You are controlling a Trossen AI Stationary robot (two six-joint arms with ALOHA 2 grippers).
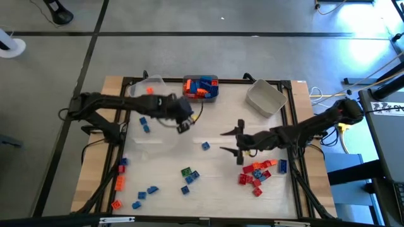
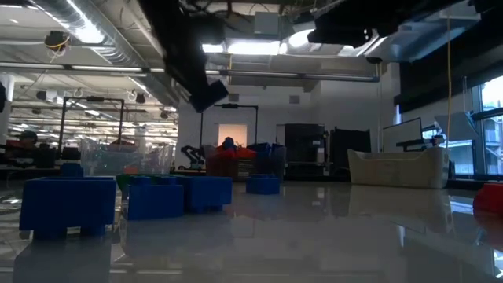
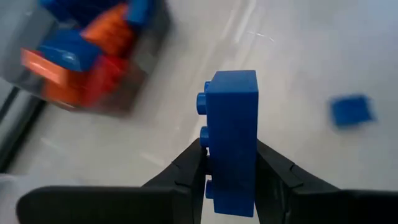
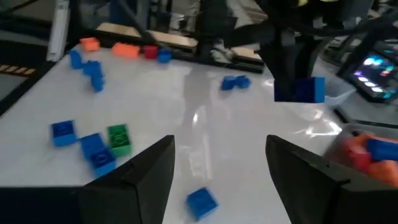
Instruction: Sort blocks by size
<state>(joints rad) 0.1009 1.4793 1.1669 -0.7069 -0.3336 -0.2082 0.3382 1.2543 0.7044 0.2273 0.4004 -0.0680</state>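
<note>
Sorting partway: one bin w/ bricks, left hand clamped on blue brick, right hand apart, many bricks left on surface.

White table, 2 clear bins and 1 grey bin along its far edge.

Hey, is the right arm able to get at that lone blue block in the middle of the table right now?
Probably yes. The right gripper is open and empty, and the lone blue block lies just ahead of it on bare table. The left gripper, shut on a blue brick, is off to one side.
</note>
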